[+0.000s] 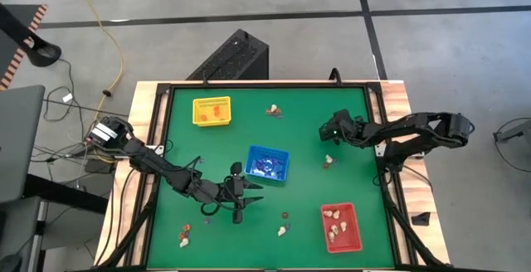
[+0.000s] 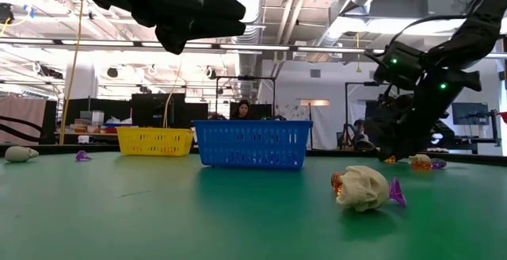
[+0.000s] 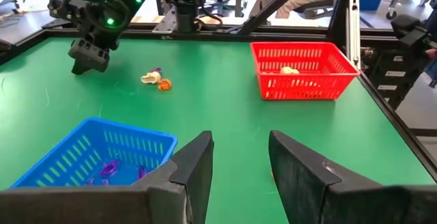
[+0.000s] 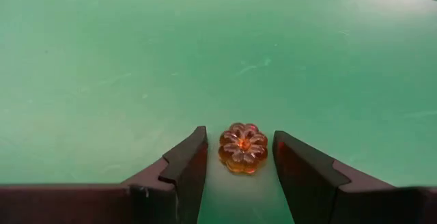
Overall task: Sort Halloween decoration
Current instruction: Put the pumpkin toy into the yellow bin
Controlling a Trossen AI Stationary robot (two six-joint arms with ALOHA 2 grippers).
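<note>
On green table, orange pumpkin trinket lies between right pincer's open fingers.

Beyond my table's far edge, level with me, the room opens into a wide workshop: white walls, an exposed ceiling of ducts and pipes with strip lights, dark monitors on desks, a seated person behind them. Beneath me, grey concrete floor carries a yellow cable.
</note>
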